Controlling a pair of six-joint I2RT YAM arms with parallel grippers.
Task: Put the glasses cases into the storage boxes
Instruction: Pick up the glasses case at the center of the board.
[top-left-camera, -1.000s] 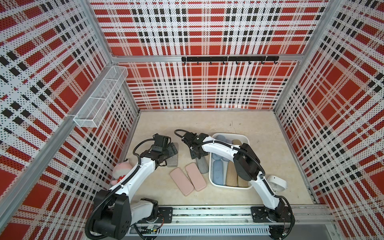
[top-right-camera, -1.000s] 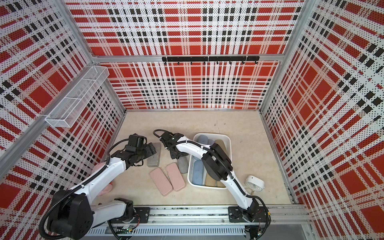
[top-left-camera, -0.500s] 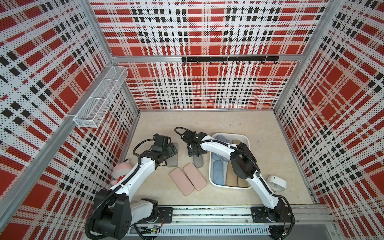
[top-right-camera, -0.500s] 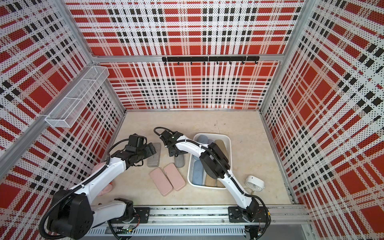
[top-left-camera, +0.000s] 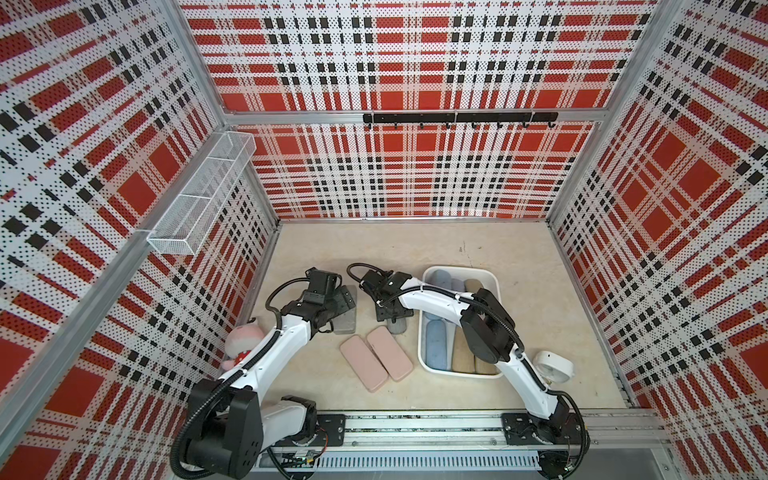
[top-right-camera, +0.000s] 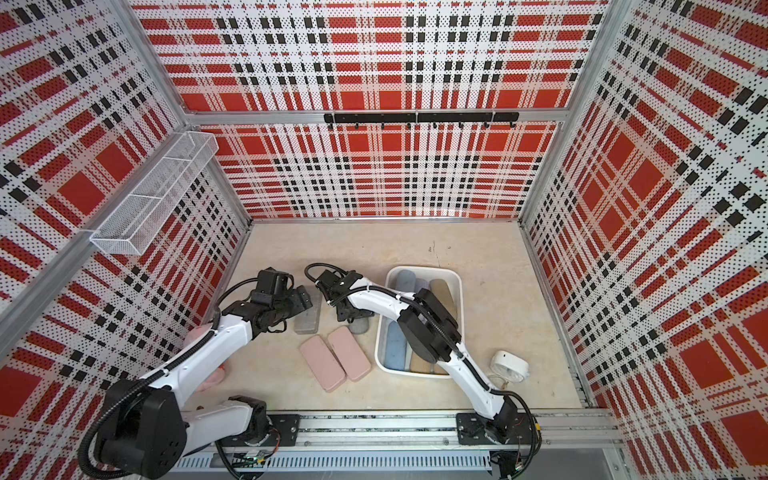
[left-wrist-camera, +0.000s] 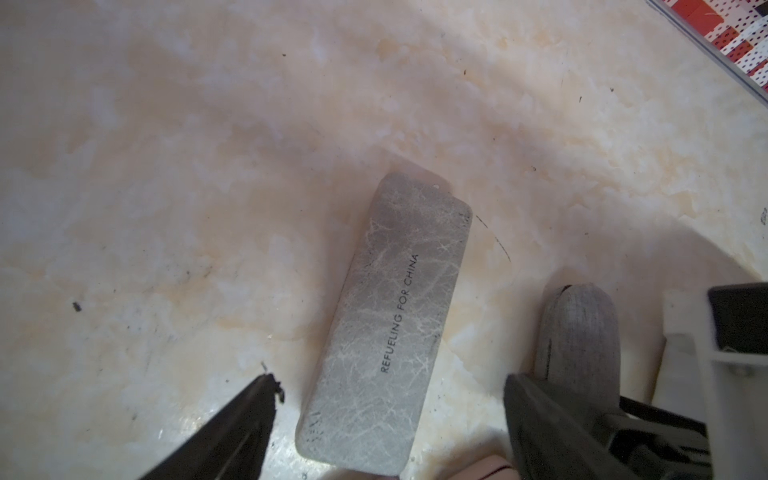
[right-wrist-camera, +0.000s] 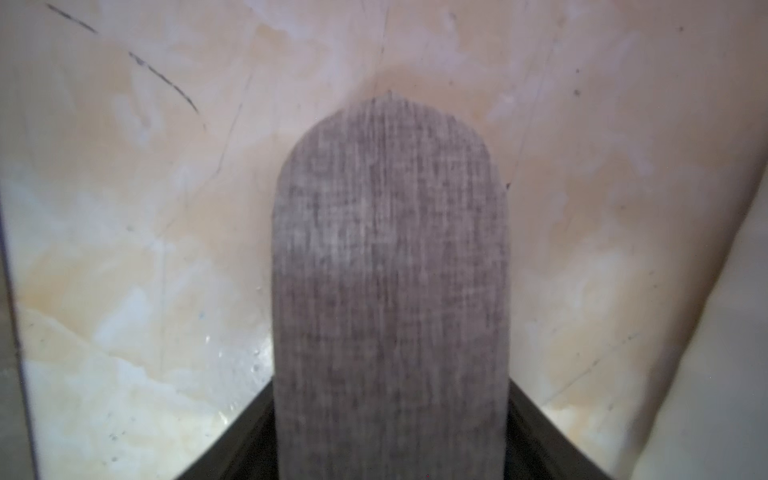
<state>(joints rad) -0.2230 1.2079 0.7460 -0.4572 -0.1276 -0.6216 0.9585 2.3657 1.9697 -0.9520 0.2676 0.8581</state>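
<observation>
The white storage box (top-left-camera: 461, 272) (top-right-camera: 424, 270) holds several fabric glasses cases, among them a blue one (top-left-camera: 436, 345) and a tan one (top-left-camera: 462, 353). Just left of it a grey fabric case (top-left-camera: 397, 326) (top-right-camera: 358, 327) (right-wrist-camera: 390, 270) lies on the floor, with my right gripper (top-left-camera: 392, 312) (right-wrist-camera: 390, 390) closing on its two long sides. My left gripper (top-left-camera: 341, 300) (left-wrist-camera: 390, 380) is open and straddles a flat grey rectangular case (top-left-camera: 345, 322) (top-right-camera: 308, 320) (left-wrist-camera: 390, 316) with gaps on both sides. Two flat pink cases (top-left-camera: 363, 362) (top-left-camera: 389, 353) lie side by side nearer the front.
A pink plush toy (top-left-camera: 241, 343) sits by the left wall under the left arm. A white round device (top-left-camera: 552, 366) lies right of the box. A wire-mesh basket (top-left-camera: 203, 199) hangs on the left wall. The right arm reaches across the box.
My right gripper has come down along the grey fabric case, covering most of it, and its jaws are closing on its sides. The left arm has not moved.
</observation>
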